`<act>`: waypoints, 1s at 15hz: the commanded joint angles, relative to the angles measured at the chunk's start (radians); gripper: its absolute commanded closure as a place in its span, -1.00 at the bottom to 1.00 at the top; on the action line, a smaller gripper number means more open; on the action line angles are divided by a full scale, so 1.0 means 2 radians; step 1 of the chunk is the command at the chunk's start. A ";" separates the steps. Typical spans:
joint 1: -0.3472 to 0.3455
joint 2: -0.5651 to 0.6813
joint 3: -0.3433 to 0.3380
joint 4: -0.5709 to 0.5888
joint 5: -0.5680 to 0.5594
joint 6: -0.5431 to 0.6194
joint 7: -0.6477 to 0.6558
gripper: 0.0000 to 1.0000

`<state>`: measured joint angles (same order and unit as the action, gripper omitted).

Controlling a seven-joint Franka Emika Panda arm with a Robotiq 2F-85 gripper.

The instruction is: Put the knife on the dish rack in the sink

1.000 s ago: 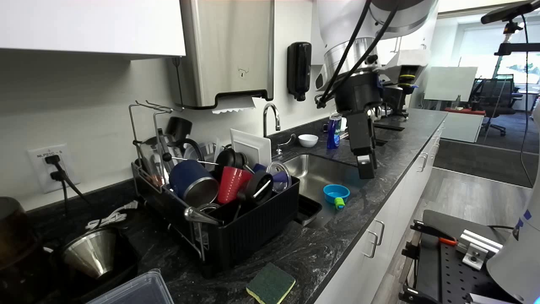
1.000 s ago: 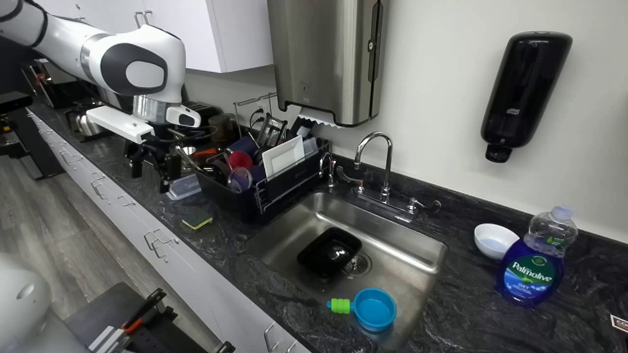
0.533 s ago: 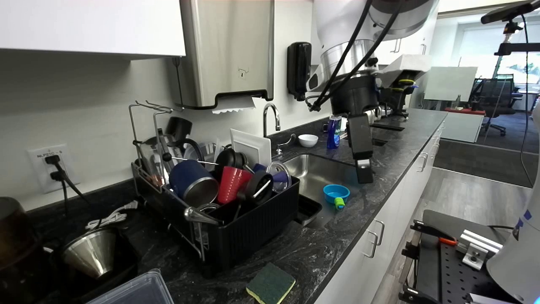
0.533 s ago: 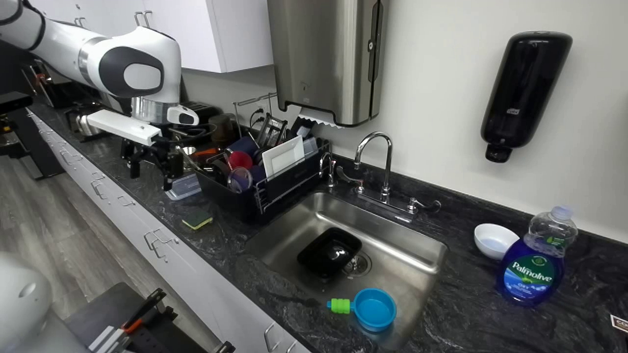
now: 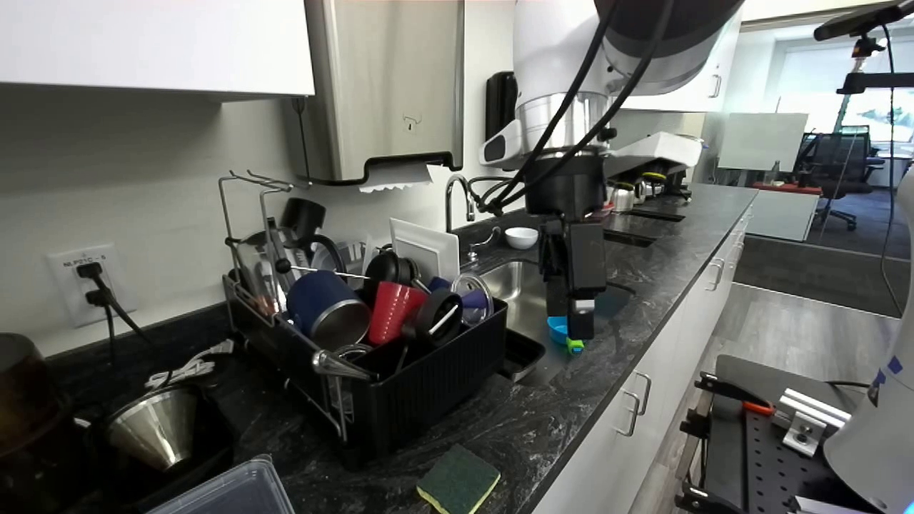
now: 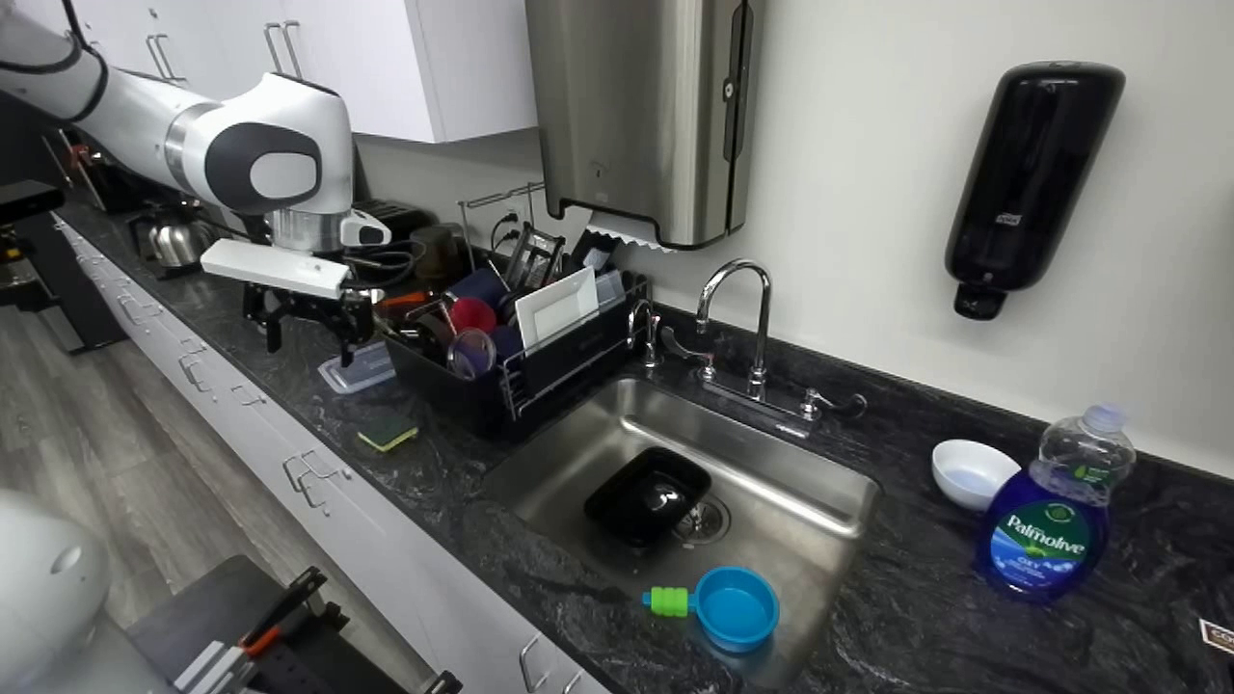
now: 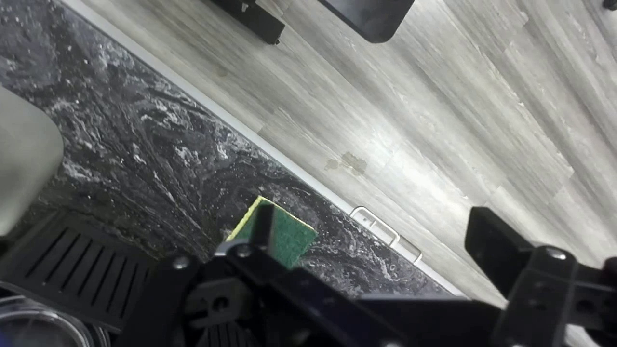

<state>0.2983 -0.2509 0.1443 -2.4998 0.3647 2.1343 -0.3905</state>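
"If the slim, straight, silvery table knife is next, what does the black two-fingered gripper [image 6: 311,349] hold?"

"Nothing. Its jaws stand wide apart in the wrist view, with a green-and-yellow sponge [image 7: 294,236], dark marbled stone countertop [image 7: 193,144] and pale plank floor [image 7: 434,144] showing beyond them."

"So where's the knife?"

"I can't pick it out for certain. My best guess is a thin pale strip [image 5: 443,320] in the black, wire-framed dish rack [image 5: 435,382], slanting at the mouth of a round black vessel [image 5: 428,303], just beside a tapered red cup [image 5: 394,312]. Whether it lies in or across that vessel, I can't tell."

"Which way from the gripper, then?"

"Inward, to the rack itself. The gripper hangs above the countertop's front edge, apart from the rack, on its floor side. I'd reckon the reach has to cross the rack's ribbed wall, then turn the jaws to straddle that slant and pinch it crosswise."

"And then?"

"By my reading, to the recessed steel sink [image 6: 791,501]. The rack stands just beside it, not in it, so I take the sentence as from rack to sink."
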 commanded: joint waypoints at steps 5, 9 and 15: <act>0.001 0.049 -0.012 0.043 0.035 0.010 -0.176 -1.00; -0.007 0.066 -0.014 0.070 0.049 0.007 -0.257 -1.00; -0.019 0.081 -0.018 0.103 0.055 0.003 -0.373 -1.00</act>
<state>0.2787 -0.1219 0.1092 -2.3314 0.4397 2.1556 -1.0201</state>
